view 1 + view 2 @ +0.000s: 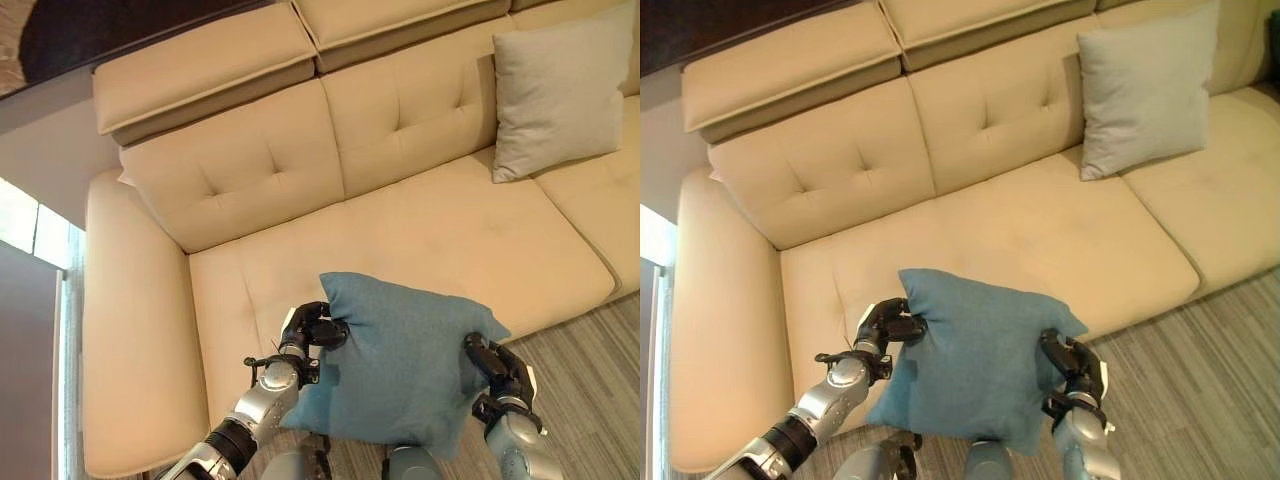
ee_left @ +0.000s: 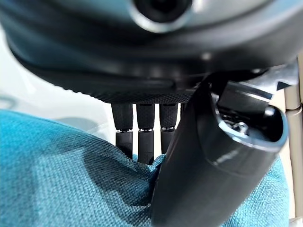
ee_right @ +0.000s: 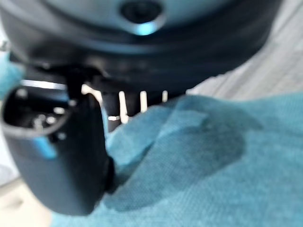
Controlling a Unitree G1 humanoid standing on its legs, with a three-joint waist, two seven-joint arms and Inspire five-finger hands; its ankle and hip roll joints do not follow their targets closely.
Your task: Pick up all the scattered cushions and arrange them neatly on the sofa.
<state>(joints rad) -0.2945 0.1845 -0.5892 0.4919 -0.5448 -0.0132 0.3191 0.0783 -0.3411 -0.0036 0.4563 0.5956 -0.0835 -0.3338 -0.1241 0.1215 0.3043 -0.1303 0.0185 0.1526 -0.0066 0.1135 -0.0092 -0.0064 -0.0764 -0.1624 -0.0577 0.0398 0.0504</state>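
While both hands grip its side edges, the blue cushion (image 1: 400, 365) hangs over the sofa (image 1: 440, 235) seat's front edge; left hand (image 1: 312, 328) and right hand (image 1: 493, 365) fingers pinch the fabric.

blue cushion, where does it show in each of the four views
Left eye view: blue cushion low centre, before the sofa seat, held by left hand and right hand.
Right eye view: low centre.
Left wrist view: fabric under the thumb.
Right wrist view: fabric beside the thumb.
Shared landmark: grey cushion on the sofa, in both eye views.
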